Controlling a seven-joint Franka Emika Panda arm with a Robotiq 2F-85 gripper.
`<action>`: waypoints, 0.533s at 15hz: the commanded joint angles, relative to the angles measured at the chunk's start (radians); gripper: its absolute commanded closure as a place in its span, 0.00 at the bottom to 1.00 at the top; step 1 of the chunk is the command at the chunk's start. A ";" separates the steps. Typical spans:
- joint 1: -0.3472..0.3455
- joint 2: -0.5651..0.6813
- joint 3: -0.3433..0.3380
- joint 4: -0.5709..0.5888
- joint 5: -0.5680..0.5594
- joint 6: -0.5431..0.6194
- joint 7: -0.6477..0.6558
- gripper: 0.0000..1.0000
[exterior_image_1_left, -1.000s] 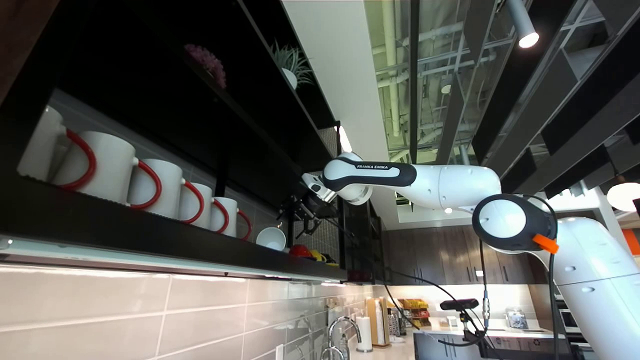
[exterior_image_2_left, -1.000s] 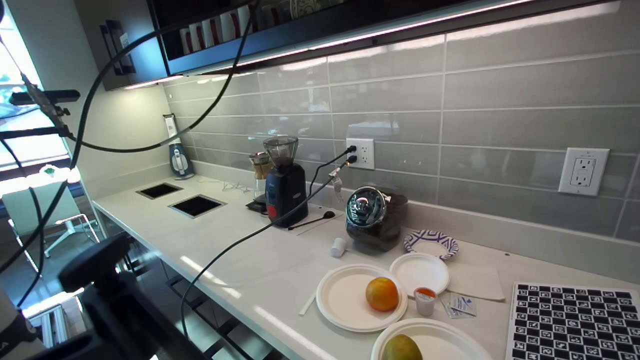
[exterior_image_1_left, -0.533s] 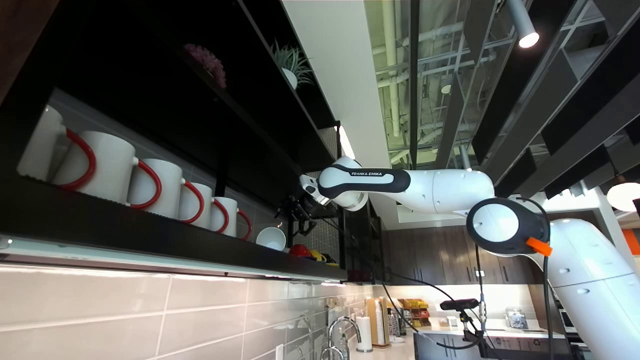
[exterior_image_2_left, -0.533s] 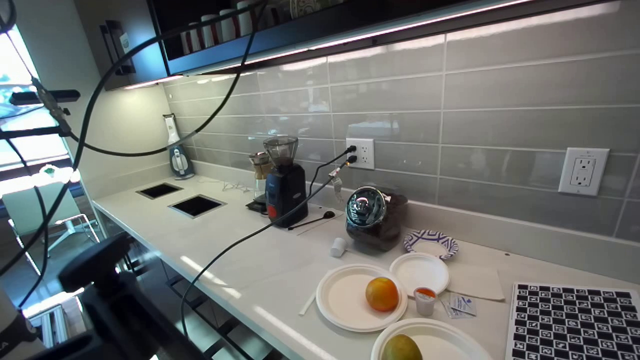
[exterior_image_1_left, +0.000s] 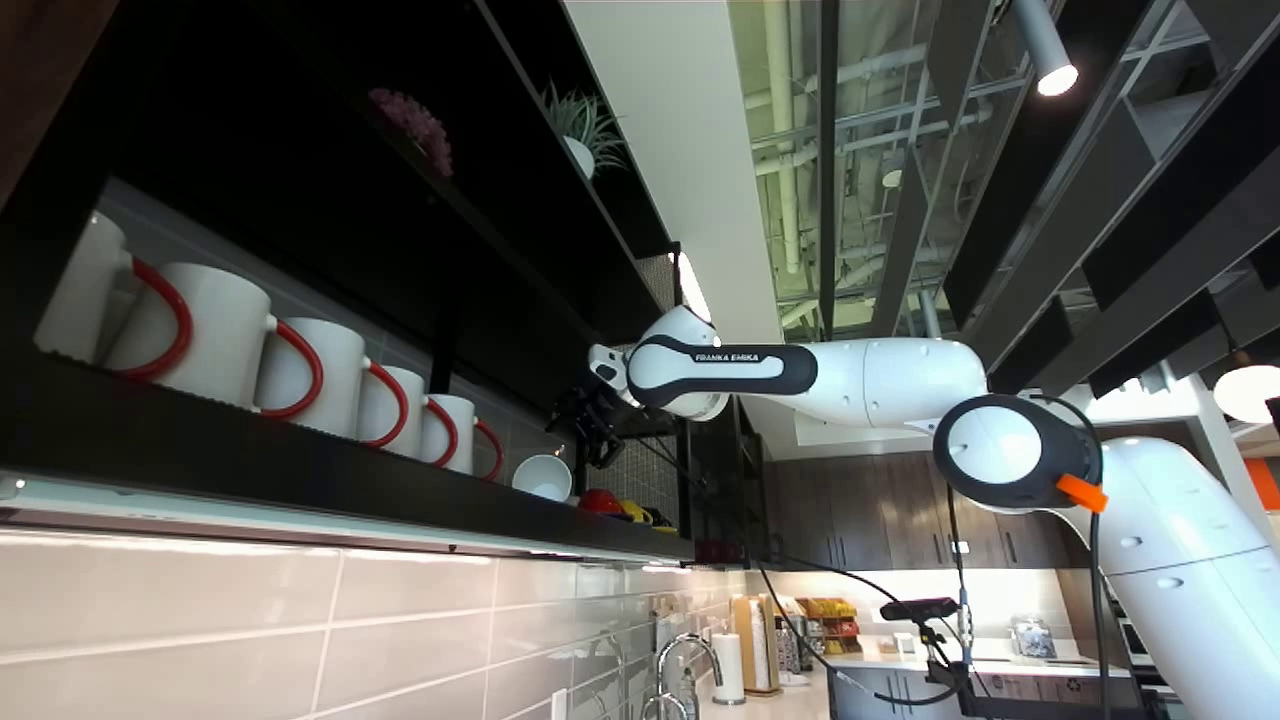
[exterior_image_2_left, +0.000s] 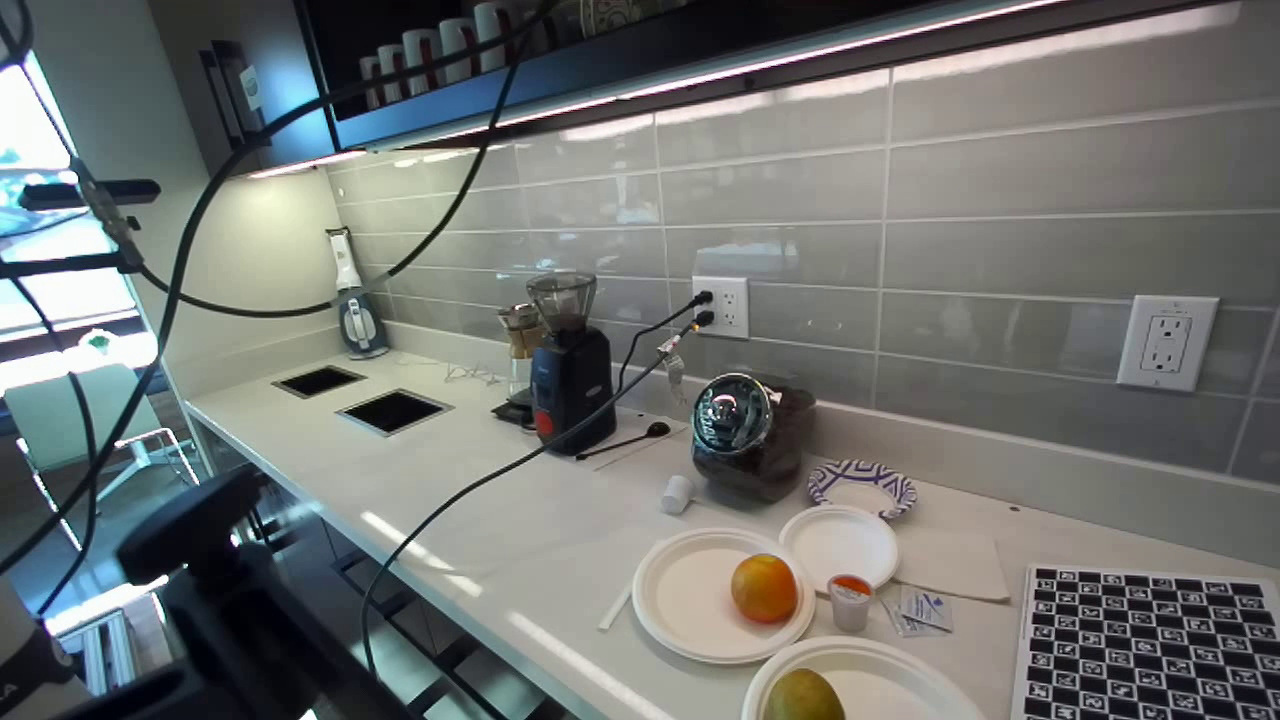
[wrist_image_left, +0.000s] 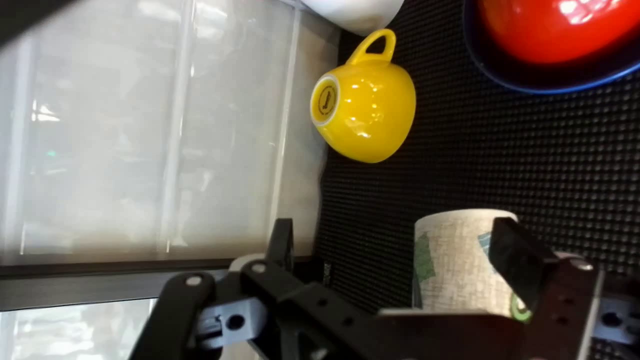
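Observation:
My gripper (wrist_image_left: 398, 245) is open, its fingers wide apart over the dark ribbed shelf mat (wrist_image_left: 500, 150). A beige cup (wrist_image_left: 460, 260) with green and blue patches stands nearest. The right finger overlaps the cup's right edge in the wrist view; whether they touch I cannot tell. My gripper's own dark hardware covers the bottom middle. Farther up lies a yellow cup (wrist_image_left: 372, 110) on its side, beside a white cup (wrist_image_left: 360, 12) and a red bowl (wrist_image_left: 555, 30) with a dark blue rim below it. In an exterior view the gripper (exterior_image_1_left: 590, 435) reaches over the shelf.
White mugs (exterior_image_1_left: 215, 335) with red handles line the shelf (exterior_image_1_left: 300, 450), and a black upper shelf (exterior_image_1_left: 480, 230) hangs above. Tiled wall (wrist_image_left: 230, 125) borders the mat. A black cable (exterior_image_2_left: 470, 180) loops above the counter (exterior_image_2_left: 480, 540), which bears plates, fruit and a grinder (exterior_image_2_left: 572, 375).
The arm's forearm and gripper have shifted left in an exterior view, the forearm also slightly lower. The hanging cable has swung a little. Shelf objects have not moved.

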 joint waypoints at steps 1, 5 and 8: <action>0.028 -0.046 -0.009 -0.097 -0.035 0.136 0.134 0.00; 0.039 -0.080 -0.013 -0.189 -0.046 0.272 0.223 0.00; 0.039 -0.108 -0.015 -0.241 -0.059 0.350 0.261 0.00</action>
